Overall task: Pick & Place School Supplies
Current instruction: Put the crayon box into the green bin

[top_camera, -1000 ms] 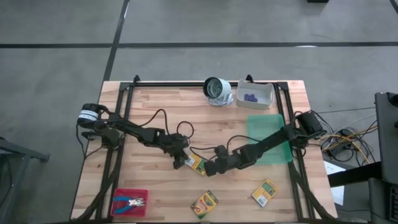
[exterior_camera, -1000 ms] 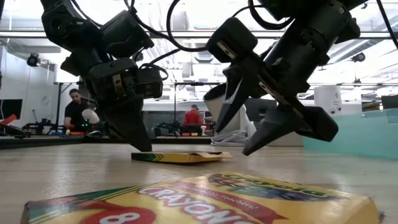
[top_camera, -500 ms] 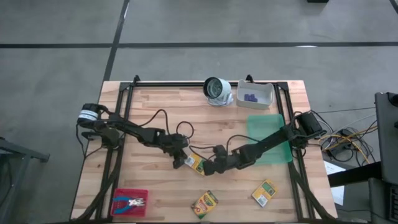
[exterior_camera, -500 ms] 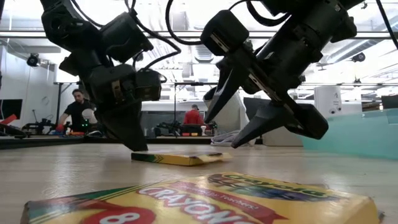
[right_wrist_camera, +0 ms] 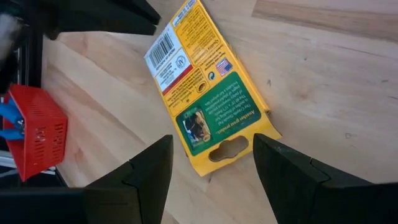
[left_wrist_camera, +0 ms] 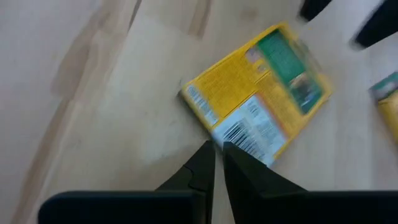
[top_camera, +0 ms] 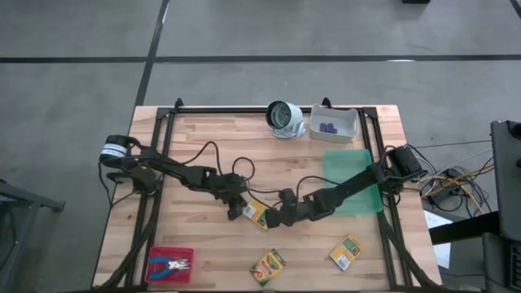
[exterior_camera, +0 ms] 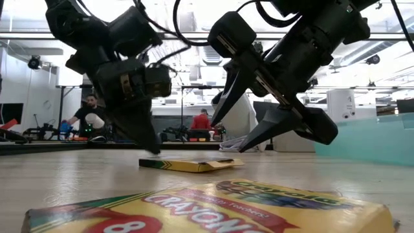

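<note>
Early stage: purple pieces (top_camera: pixel 327 127) in the white bin (top_camera: pixel 348 133) at 1 o'clock; three crayon boxes remain out. Left gripper (top_camera: pixel 236 213) closed, empty; right gripper (top_camera: pixel 269 220) spread around the central crayon box (top_camera: pixel 256 215).

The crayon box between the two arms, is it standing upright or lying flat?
Lying flat: the crayon box rests on the table, barcode side up.

Yellow crayon box (right_wrist_camera: pixel 202 90) with green panel and barcode between right gripper (right_wrist_camera: pixel 211 163) fingers; red tray (right_wrist_camera: pixel 34 137) beyond.
</note>
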Motion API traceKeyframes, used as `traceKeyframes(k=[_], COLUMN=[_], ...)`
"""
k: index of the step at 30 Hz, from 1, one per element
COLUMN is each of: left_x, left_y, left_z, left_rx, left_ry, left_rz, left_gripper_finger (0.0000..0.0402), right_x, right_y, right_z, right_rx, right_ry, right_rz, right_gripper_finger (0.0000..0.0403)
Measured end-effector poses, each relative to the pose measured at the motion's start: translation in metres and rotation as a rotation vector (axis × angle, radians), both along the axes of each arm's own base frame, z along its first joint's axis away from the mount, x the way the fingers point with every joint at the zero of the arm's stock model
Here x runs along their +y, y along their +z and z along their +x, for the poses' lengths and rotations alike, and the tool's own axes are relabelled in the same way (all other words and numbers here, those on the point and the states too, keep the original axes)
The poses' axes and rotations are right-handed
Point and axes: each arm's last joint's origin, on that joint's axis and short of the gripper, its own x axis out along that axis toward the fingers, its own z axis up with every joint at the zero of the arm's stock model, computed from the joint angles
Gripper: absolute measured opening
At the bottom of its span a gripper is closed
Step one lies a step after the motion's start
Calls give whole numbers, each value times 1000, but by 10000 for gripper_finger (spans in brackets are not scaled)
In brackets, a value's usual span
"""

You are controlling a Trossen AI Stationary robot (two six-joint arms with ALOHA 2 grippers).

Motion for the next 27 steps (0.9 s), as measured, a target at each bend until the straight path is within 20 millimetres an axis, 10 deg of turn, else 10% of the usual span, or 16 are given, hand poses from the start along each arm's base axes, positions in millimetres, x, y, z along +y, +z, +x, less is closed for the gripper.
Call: traceKeyframes(k=[27], left_x=[-7], left_y=[4], left_z=[2], left_rx=[-48], left_ry=[-45], left_rz=[12], left_gripper_finger=[37], right_x=[-1], right_y=[0], right_z=[0], right_rx=[-6], right_ry=[-16], right_rz=[-18], right_gripper_finger=[215])
